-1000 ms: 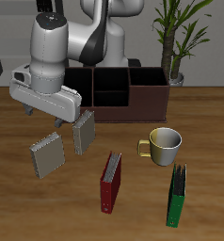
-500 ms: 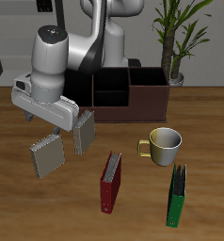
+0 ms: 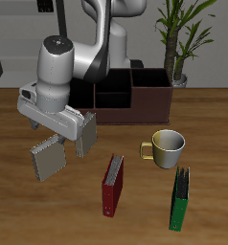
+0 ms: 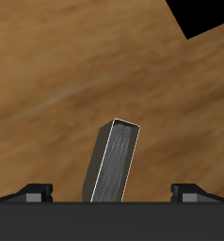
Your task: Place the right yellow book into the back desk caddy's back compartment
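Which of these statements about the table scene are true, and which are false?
1. The mug stands upright on the table, outside the back desk caddy. True.
2. The red book is inside the caddy. False: it stands on the table, nearer the front edge.
3. The jaws of the gripper are open. True.
4. The right yellow book is in the back compartment. False: it is on the table, and that bay shows only black lining.

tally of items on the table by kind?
Books: 4: two grey-tan books, red book, green book
Mugs: 1: mug
Desk caddies: 1: desk caddy
Total: 6
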Controlling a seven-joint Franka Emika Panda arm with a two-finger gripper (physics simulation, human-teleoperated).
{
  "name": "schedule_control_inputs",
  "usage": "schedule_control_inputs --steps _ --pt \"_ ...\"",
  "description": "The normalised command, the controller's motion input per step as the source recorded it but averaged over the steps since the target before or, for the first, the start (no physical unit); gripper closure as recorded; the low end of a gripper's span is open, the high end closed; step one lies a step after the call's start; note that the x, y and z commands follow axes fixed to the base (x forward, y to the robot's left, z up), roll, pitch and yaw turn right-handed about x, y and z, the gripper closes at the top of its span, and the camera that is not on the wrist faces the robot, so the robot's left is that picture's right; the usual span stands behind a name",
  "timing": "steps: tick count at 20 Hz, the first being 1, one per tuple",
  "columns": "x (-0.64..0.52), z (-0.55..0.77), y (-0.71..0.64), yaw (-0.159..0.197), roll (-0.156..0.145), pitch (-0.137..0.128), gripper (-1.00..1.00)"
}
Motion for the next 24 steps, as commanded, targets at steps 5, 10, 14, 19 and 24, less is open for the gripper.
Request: schedule_control_inputs --steps 5,10,14,19,24 --pt "0.10 -0.18 -0.04 -0.038 -0.013 0.012 -1.00" --pt "0.10 -0.19 -0.05 -0.037 -0.015 0.019 -1.00" --pt "0.04 -0.16 0.04 -0.025 0.010 0.011 -1.00" --pt "0.01 -0.16 -0.06 -0.037 -0.018 0.014 -1.00" --pt "-0.01 -0.19 -0.04 -0.028 -0.017 0.021 -1.00"
